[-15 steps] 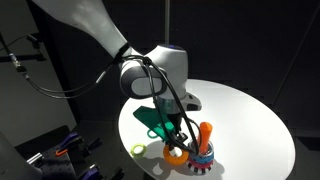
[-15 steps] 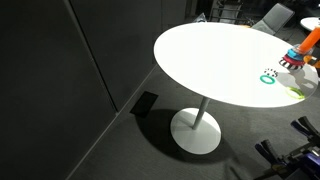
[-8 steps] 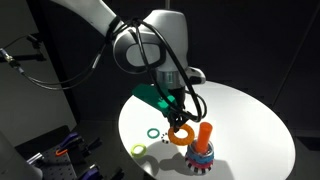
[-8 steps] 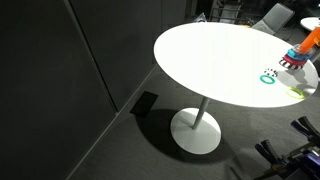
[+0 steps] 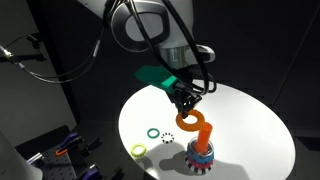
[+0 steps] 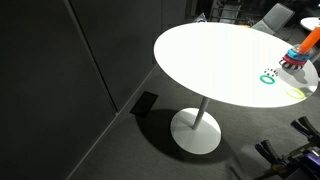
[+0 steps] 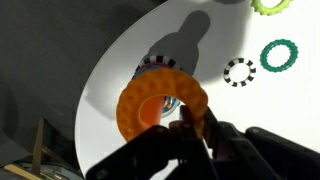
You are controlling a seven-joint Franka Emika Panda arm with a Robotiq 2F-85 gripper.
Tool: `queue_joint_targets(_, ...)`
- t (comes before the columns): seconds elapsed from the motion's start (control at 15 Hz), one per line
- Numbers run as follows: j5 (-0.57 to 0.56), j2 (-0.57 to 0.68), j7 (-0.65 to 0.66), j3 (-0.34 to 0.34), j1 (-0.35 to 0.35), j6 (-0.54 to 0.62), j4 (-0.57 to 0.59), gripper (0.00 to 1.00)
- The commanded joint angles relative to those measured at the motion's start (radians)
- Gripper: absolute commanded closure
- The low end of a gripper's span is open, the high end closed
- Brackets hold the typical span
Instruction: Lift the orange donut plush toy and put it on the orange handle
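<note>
The gripper (image 5: 187,98) is clenching the donut (image 5: 192,121) by its rim. The soft, thick orange ring is hanging in the air just under the fingers, right of centre in an exterior view. Its lower edge is sitting close to the rounded top of the peg (image 5: 205,140), a smooth orange cylinder standing upright out of a ribbed base (image 5: 203,158) of stacked blue and red rings; whether donut and peg are touching is not clear. In the wrist view the donut (image 7: 135,100) is showing a bumpy, nubbed surface (the dark fingers (image 7: 215,135) are pinching its lower right part), and the striped base (image 7: 152,68) is peeking out past its upper edge. On the smooth, round white table (image 5: 250,120), three thin rings are lying flat left of the base: a dark-green ring (image 5: 152,132), a black-and-white ring (image 5: 168,137) just beside it, and a yellow-green ring (image 5: 138,150) toward the lower left.
</note>
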Motion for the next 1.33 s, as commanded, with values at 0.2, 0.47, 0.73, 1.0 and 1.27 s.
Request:
queue_joint_targets(0.2, -0.009, 0.095, 0.068, -0.033, 0.006, -0.055, 0.137, 0.94)
queue_joint_targets(0.47, 0.007, 0.163, 0.071, -0.036, 0.000, -0.060, 0.200, 0.94)
queue_joint_targets(0.73, 0.017, 0.218, 0.069, -0.031, -0.007, -0.076, 0.256, 0.94)
queue_joint_targets(1.0, 0.043, 0.247, 0.051, -0.024, -0.018, -0.096, 0.289, 0.94)
queue_joint_targets(1.27, 0.087, 0.247, 0.032, -0.018, -0.026, -0.121, 0.300, 0.94)
